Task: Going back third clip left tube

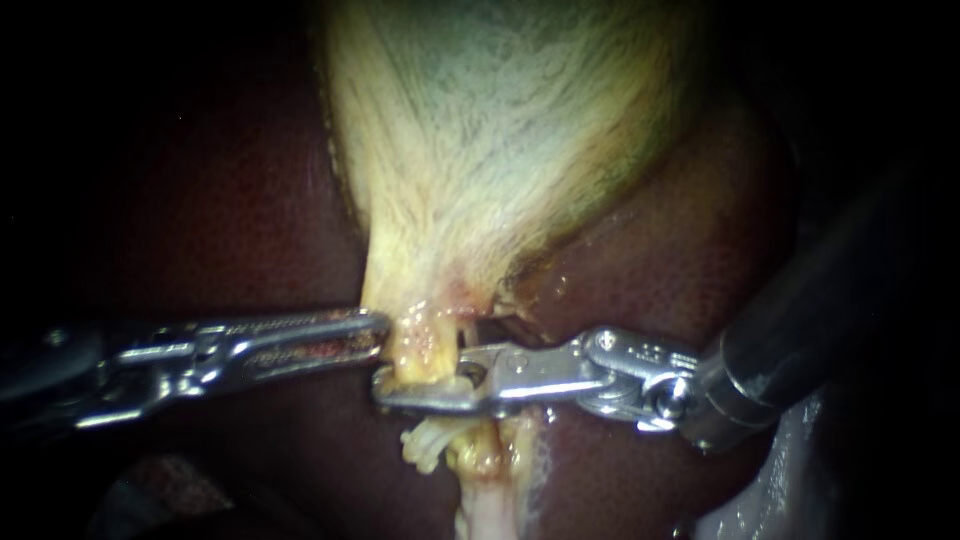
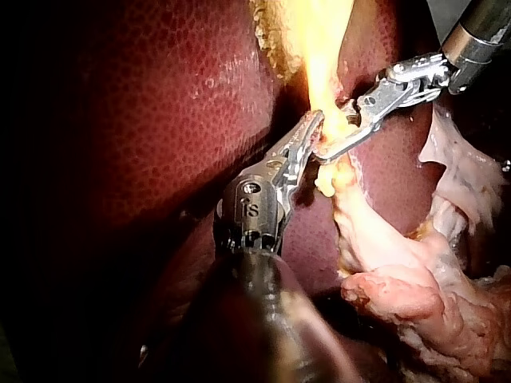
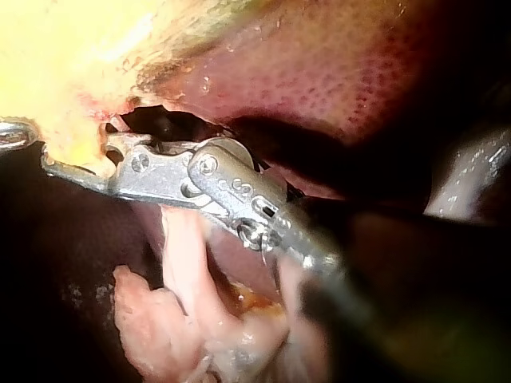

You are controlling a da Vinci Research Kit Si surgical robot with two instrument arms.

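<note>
Endoscope view: light falls on the centre. Gallbladder (image 1: 500, 130) bright, liver (image 1: 220, 200) dim at left, corners and edges near black. Hard glints on the metal of left instrument (image 1: 380, 325) and right instrument (image 1: 395, 385).
Left wrist view: gallbladder (image 2: 319, 48) washed out by glare, own shaft in shadow.
Right wrist view: gallbladder (image 3: 72, 64) overexposed, deep shadow behind the right instrument.

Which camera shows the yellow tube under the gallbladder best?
The endoscope view: the short yellow tube sits centred between the left metal instrument and right metal instrument. In the left wrist view glare washes it out; the right wrist view catches only its edge.
</note>
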